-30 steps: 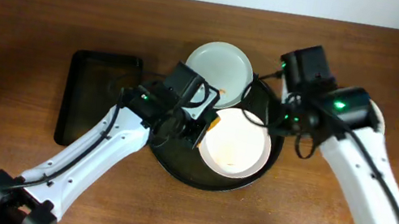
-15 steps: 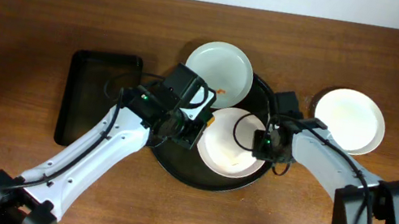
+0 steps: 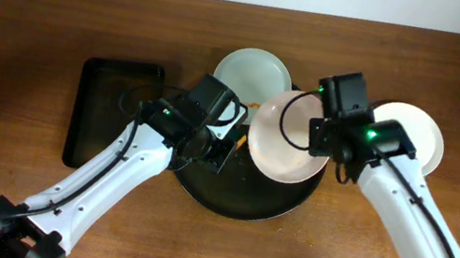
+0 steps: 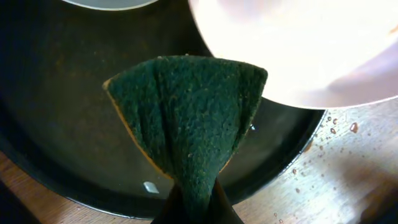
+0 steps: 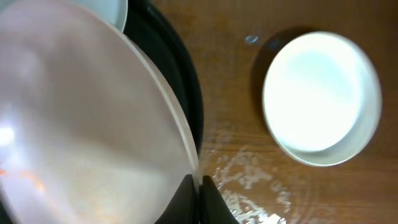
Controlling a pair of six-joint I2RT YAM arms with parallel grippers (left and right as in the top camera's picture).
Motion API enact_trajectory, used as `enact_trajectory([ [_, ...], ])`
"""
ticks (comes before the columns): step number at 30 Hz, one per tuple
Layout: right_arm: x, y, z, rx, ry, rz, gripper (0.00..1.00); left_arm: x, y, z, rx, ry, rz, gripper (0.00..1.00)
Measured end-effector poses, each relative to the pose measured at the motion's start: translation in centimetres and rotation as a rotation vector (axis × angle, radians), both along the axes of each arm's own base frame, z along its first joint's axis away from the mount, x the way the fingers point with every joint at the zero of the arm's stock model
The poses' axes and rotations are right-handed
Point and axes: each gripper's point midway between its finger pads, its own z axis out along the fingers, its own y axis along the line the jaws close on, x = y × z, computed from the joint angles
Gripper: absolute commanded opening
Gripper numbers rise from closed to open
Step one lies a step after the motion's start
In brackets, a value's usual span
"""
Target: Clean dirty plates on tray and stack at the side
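Right wrist view shows the right pincer [image 5: 198, 185] shut tight on the thin edge of the held plate [image 5: 81, 124]. That plate is tipped up and lifted above the right part of the round tray [image 3: 236, 201]. A few orange marks [image 5: 25, 178] show low on the plate, so I think it is not clean yet. Across from it, the left pincer [image 4: 193, 202] is closed on a green sponge [image 4: 186, 118]. The sponge hangs over the tray just beside the lifted plate, but I cannot tell if they touch. Farther out, the top plate [image 3: 252, 76] lies at the far edge of the tray, with a bit of orange by its near side. The side plate [image 3: 409, 137] sits alone on the desk [image 3: 40, 20], right of the tray, and it looks clean. Water drops [image 5: 239, 165] lie on the desk between the tray and that plate. A small tray [image 3: 114, 113] sits off to the left. The grip is only a pinch on a smooth edge, so a hard push from the sponge could make the plate twist, slip and drop. If the plate is stacked with the orange on it, the clean one gets dirty too. The two arms are close and could bump.
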Motion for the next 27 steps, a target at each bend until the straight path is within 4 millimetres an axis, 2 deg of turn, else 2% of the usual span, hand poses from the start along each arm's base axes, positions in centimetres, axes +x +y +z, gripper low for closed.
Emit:
enact_trajectory([
  [4, -0.5, 2.3, 0.5, -0.087, -0.028, 0.095, 0.04, -0.2, -0.4, -0.5, -0.014, 0.025, -0.01, 0.0],
  [6, -0.7, 3.1, 0.8, -0.111, -0.044, 0.122, 0.04, 0.0, -1.0, -2.0, -0.017, 0.059, -0.018, 0.0],
  [10, -0.6, 2.9, 1.0, -0.145, -0.059, 0.119, 0.04, -0.5, -2.4, -5.9, -0.043, 0.182, -0.043, 0.0],
  [12, -0.4, 2.9, 1.1, -0.146, -0.067, 0.117, 0.04, -0.8, -2.6, -6.7, -0.045, 0.214, -0.048, 0.0],
  [18, 0.5, 3.2, 1.8, -0.135, -0.116, 0.112, 0.04, -2.7, -3.8, -6.1, -0.135, 0.31, -0.087, 0.0],
  [23, 1.1, 2.4, 2.6, -0.179, -0.162, 0.077, 0.04, -4.8, -3.8, -5.7, -0.16, 0.398, -0.127, 0.0],
  [25, 1.5, 2.3, 2.9, -0.185, -0.183, 0.066, 0.04, -4.6, -3.6, -5.7, -0.168, 0.401, -0.118, 0.0],
  [27, 1.7, 2.0, 3.2, -0.196, -0.203, 0.048, 0.04, -3.3, -2.1, -5.7, -0.18, 0.398, -0.062, 0.0],
])
